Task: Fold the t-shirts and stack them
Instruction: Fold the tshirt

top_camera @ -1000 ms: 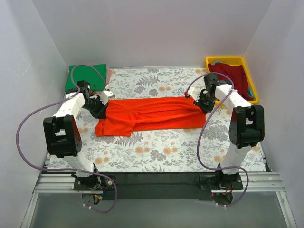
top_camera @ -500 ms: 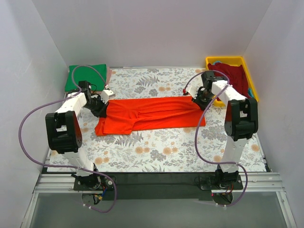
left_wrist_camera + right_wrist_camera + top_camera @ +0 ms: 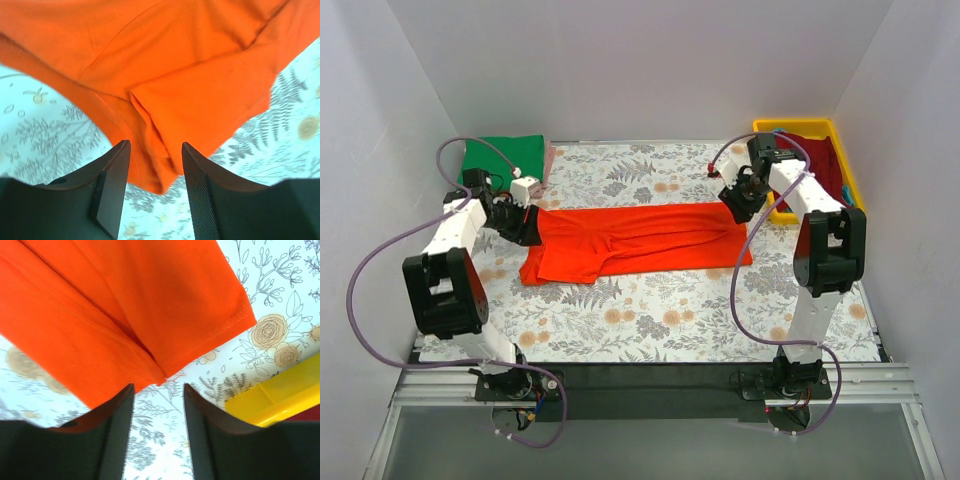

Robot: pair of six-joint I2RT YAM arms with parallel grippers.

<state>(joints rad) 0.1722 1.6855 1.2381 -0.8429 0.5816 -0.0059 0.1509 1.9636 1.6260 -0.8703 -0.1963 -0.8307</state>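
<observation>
The bright orange-red t-shirt (image 3: 640, 240) lies folded lengthwise into a long strip across the floral cloth. My left gripper (image 3: 530, 225) is open at the strip's left end; in the left wrist view a fold of the shirt (image 3: 200, 75) lies below the open fingers (image 3: 112, 190), not pinched. My right gripper (image 3: 738, 208) is open just off the right end; the shirt's hem (image 3: 125, 315) lies beyond the fingertips (image 3: 117, 425). The green t-shirt (image 3: 500, 160) lies folded at the back left. The dark red t-shirt (image 3: 815, 160) lies in the yellow tray (image 3: 850, 185).
The yellow tray's corner shows in the right wrist view (image 3: 270, 395), close to the right finger. White walls enclose the table on three sides. The floral cloth (image 3: 670, 310) covers the table in front of the shirt.
Both grippers have let go of the shirt ends and risen slightly. The left arm moved only slightly, the right arm back toward the tray. The shirt lies flat.
</observation>
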